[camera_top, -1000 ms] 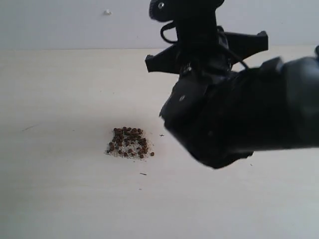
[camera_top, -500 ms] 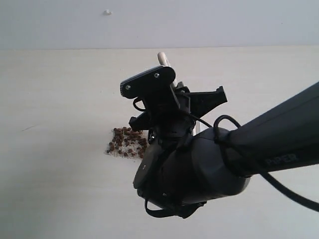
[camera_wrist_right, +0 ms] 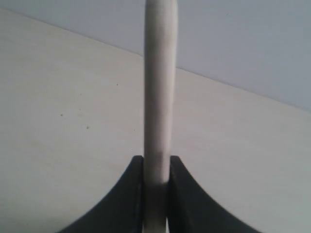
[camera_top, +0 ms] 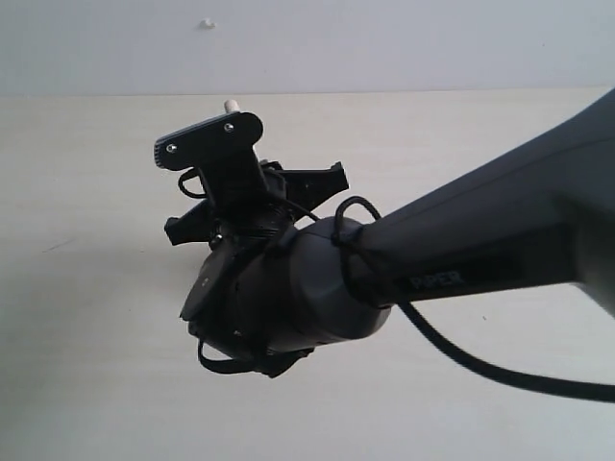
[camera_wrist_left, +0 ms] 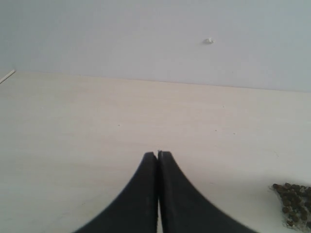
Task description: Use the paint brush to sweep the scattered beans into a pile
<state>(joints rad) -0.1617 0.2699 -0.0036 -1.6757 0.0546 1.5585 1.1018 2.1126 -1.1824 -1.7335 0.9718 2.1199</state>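
Right gripper (camera_wrist_right: 156,160) pinches the paint brush (camera_wrist_right: 159,87), seemingly by its handle.

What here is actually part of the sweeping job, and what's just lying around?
Part of the job:
- brush, its handle gripped by the right tool
- beans, heaped on the table

Just there:
- small white blob on the wall
- left tool, shut and holding nothing

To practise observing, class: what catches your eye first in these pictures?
The black right arm fills the middle of the exterior view, over the pale table. The right gripper clamps the paint brush handle. The left gripper is shut, with beans on the table nearby.
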